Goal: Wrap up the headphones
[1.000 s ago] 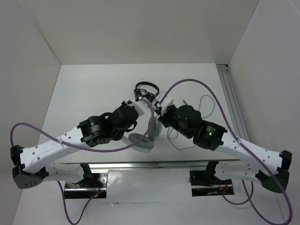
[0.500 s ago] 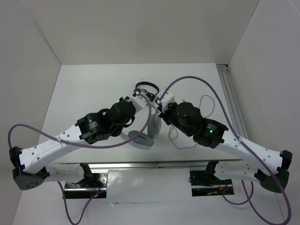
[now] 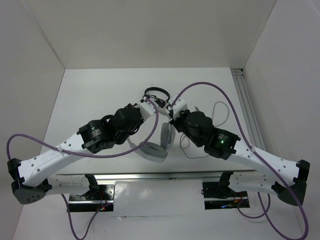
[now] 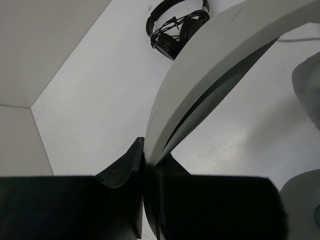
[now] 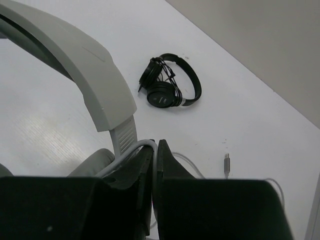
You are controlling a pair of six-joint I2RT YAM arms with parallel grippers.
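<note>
The white and grey headphones (image 3: 154, 151) hang between my two grippers above the table. My left gripper (image 3: 151, 111) is shut on the wide headband (image 4: 210, 65), which runs up and right from its jaws (image 4: 149, 155). My right gripper (image 3: 171, 113) is shut on the thin grey cable (image 5: 125, 152) just beside the headband's slider (image 5: 122, 132) and a grey ear pad (image 5: 92, 162); its jaws (image 5: 156, 147) stand almost together. The rest of the cable (image 3: 220, 107) lies in loops on the table to the right, with its plug (image 5: 226, 162) lying free.
Small black headphones (image 3: 155, 95) lie on the table just beyond both grippers; they also show in the left wrist view (image 4: 175, 27) and the right wrist view (image 5: 170, 87). White walls enclose the table (image 3: 90, 95). A metal rail (image 3: 247, 107) runs along the right edge.
The right wrist has shifted a little away from the bases and to the right. The headphones swung with it; the lower ear cup now sits slightly further right.
</note>
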